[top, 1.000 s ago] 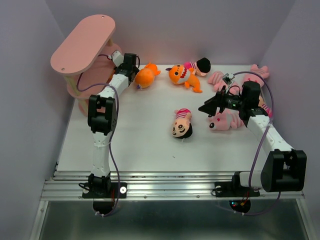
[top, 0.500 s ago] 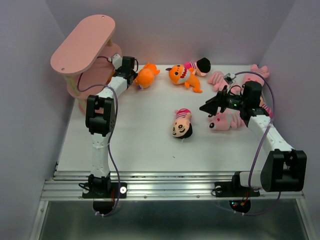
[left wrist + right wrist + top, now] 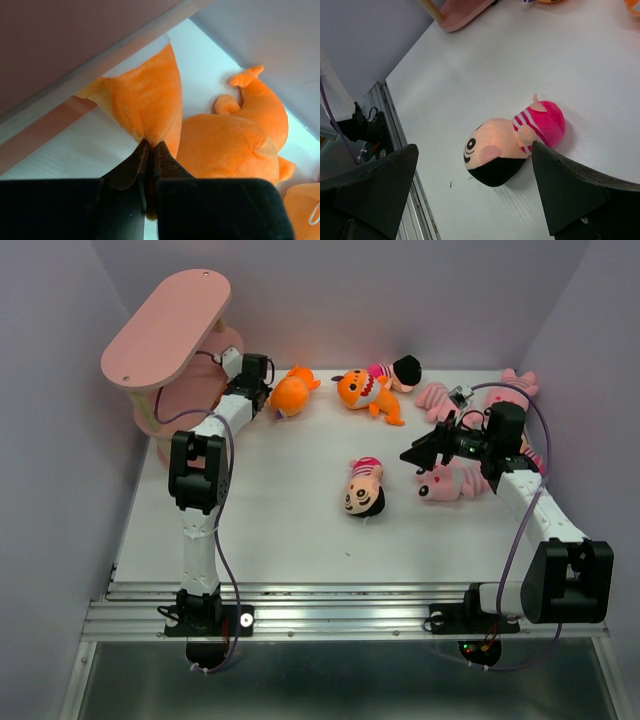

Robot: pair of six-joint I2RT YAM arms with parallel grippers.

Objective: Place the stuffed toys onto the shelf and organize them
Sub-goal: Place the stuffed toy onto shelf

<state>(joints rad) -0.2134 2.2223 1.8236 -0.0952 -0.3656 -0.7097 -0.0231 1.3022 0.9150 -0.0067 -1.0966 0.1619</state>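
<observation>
Softly stuffed and light by the look of it, an orange shark toy [image 3: 230,145] is lying at the far left of the surface [image 3: 280,530], just beside the pink shelf [image 3: 165,325]. The left end effector [image 3: 150,150] is pinching another orange toy, lying partly in the shelf, between jaws closed almost flat on the plush. A toy like this is likely to be sagging and swinging when carried by a pinch of plush, so a hold across the plump body may be offering surer control on the way to a shelf board; nothing about it looks fragile or slippery. A second orange shark [image 3: 362,390] is sitting farther right along the back, touching a black-haired doll [image 3: 398,370] behind it, and a second doll [image 3: 365,490] is lying alone mid-surface. At least three pink striped animals [image 3: 450,483] are crowding the far right, partly hidden by the right arm [image 3: 525,500], so their exact count is not clear. The right end effector [image 3: 415,452] is hovering wide open, holding nothing, just right of the central doll.
</observation>
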